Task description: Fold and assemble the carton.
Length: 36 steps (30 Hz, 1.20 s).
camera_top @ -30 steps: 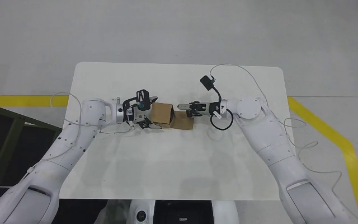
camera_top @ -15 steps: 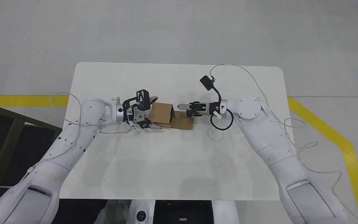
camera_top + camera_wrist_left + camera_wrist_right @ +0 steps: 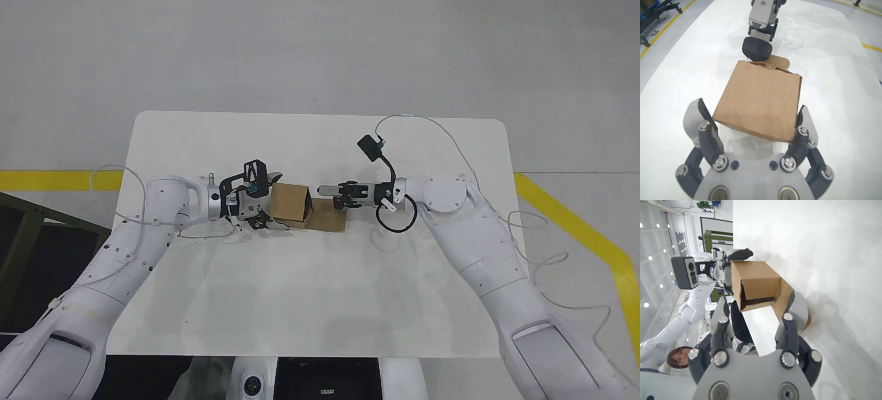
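Observation:
A small brown carton (image 3: 305, 205) lies on its side mid-table, its open end turned to my right gripper. My left gripper (image 3: 262, 207) stands fully open around the closed end: in the left wrist view its fingers (image 3: 704, 113) are beside the two near corners of the carton (image 3: 761, 102). My right gripper (image 3: 325, 191) stands open at the carton's open end (image 3: 757, 289). One of its fingers (image 3: 797, 309) rests on a flap (image 3: 783, 291) lying flat on the table. Its other finger pad (image 3: 756, 48) hovers above the far top edge.
The white table (image 3: 320, 300) has bare room in front of and behind the carton. A black cable (image 3: 385, 160) loops off the right wrist. Yellow floor tape (image 3: 50, 180) runs beside the table.

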Each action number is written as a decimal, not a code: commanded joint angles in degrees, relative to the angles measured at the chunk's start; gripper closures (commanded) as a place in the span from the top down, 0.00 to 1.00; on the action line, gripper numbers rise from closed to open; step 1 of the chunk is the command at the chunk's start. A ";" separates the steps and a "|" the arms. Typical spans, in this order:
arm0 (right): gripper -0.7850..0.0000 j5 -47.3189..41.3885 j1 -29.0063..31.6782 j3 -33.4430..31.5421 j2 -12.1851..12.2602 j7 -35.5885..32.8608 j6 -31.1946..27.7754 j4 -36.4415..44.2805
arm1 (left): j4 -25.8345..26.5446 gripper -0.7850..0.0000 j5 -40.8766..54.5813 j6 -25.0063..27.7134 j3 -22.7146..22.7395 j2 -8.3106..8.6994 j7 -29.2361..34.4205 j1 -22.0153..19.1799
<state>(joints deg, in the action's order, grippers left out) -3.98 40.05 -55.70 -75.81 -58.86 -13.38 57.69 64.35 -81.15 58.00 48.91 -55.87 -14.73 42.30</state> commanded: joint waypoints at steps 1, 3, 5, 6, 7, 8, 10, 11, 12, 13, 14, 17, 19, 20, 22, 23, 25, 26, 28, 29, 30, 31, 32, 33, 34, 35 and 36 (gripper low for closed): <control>0.70 -0.01 0.00 0.00 0.00 0.00 -0.02 0.00 | 0.00 1.00 0.00 0.00 0.00 0.00 0.00 0.00; 1.00 -0.04 0.65 0.00 0.06 0.28 -0.02 0.67 | 0.07 1.00 0.06 -0.31 0.02 -0.01 0.08 0.15; 1.00 -0.83 1.38 -0.51 0.31 -0.88 0.16 1.93 | 0.69 1.00 0.50 -1.41 0.39 0.03 0.71 0.87; 1.00 -1.03 1.58 -0.89 0.51 -1.89 0.09 2.44 | 0.90 1.00 0.65 -1.46 0.65 0.09 1.01 1.03; 1.00 -1.29 1.82 -1.35 0.71 -2.66 -0.06 3.01 | 1.12 1.00 0.75 -1.45 0.92 0.16 1.19 1.18; 1.00 -2.33 2.28 -1.96 0.89 -3.38 -0.29 3.61 | 1.26 1.00 0.82 -1.42 1.19 0.23 1.31 1.33; 1.00 -2.74 2.90 -3.10 1.39 -4.93 -0.34 4.78 | 1.58 1.00 0.88 -1.39 1.69 0.36 1.45 1.61; 1.00 -3.19 3.29 -3.79 1.65 -5.60 -0.45 5.49 | 1.70 1.00 0.92 -1.34 1.93 0.42 1.43 1.74; 1.00 -3.66 3.77 -4.54 1.92 -6.16 -0.48 6.11 | 1.78 1.00 0.98 -1.24 2.15 0.47 1.41 1.85; 1.00 -3.52 4.05 -4.95 2.12 -6.56 -0.34 6.55 | 1.83 1.00 0.95 -1.28 2.31 0.51 1.44 1.90; 1.00 -2.54 4.45 -5.56 2.48 -7.05 -0.04 7.14 | 1.93 1.00 0.98 -1.28 2.53 0.55 1.40 1.95; 1.00 -1.40 6.43 -7.61 3.42 -7.25 0.94 8.05 | 2.20 1.00 0.97 -1.29 3.12 0.65 1.30 2.09; 1.00 -1.79 7.78 -8.77 3.85 -6.87 1.33 8.19 | 2.36 1.00 0.91 -1.23 3.41 0.70 1.20 2.19; 1.00 -2.35 8.40 -9.12 3.97 -6.81 1.25 8.30 | 2.50 1.00 0.82 -1.15 3.52 0.72 1.15 2.23; 1.00 -3.98 9.36 -9.26 4.01 -6.60 1.17 7.86 | 2.74 1.00 0.59 -0.94 3.70 0.76 0.98 2.32; 1.00 -5.21 9.61 -9.01 3.91 -6.69 0.94 7.66 | 2.90 1.00 0.46 -0.87 3.76 0.76 0.86 2.35; 1.00 -6.84 9.57 -8.34 3.65 -6.47 0.37 6.82 | 3.13 1.00 0.13 -0.66 3.83 0.77 0.55 2.44; 1.00 -7.28 9.39 -7.81 3.50 -6.42 0.07 6.48 | 3.17 1.00 0.00 -0.58 3.87 0.78 0.42 2.49; 1.00 -8.00 8.93 -6.68 3.17 -6.34 -0.28 5.68 | 3.21 1.00 -0.24 -0.44 3.95 0.78 0.19 2.55; 1.00 -8.33 8.67 -6.14 3.01 -6.37 -0.47 5.31 | 3.23 1.00 -0.38 -0.43 4.00 0.78 0.07 2.55; 1.00 -8.64 8.41 -5.64 2.85 -6.28 -0.66 4.89 | 3.23 1.00 -0.51 -0.44 4.04 0.78 -0.04 2.59; 1.00 -8.70 8.13 -5.21 2.72 -6.07 -0.86 4.38 | 3.23 1.00 -0.62 -0.44 4.07 0.77 -0.14 2.65; 1.00 -8.70 7.86 -4.82 2.60 -5.87 -0.98 3.83 | 3.28 1.00 -0.74 -0.39 4.07 0.77 -0.26 2.73; 1.00 -8.74 7.63 -4.45 2.49 -5.64 -1.12 3.31 | 3.32 1.00 -0.87 -0.37 4.07 0.76 -0.38 2.80; 1.00 -8.81 7.37 -4.14 2.39 -5.51 -1.26 2.86 | 3.35 1.00 -0.99 -0.35 4.08 0.76 -0.50 2.86; 1.00 -8.88 7.16 -3.82 2.29 -5.42 -1.39 2.40 | 3.40 1.00 -1.11 -0.30 4.08 0.75 -0.63 2.92; 1.00 -9.03 6.94 -3.54 2.19 -5.34 -1.46 1.98 | 3.40 1.00 -1.24 -0.29 4.10 0.74 -0.74 2.97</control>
<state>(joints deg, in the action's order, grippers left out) -12.92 47.13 -59.40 -73.56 -64.23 -14.80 59.94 67.74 -82.30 57.69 53.00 -55.12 -15.39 45.23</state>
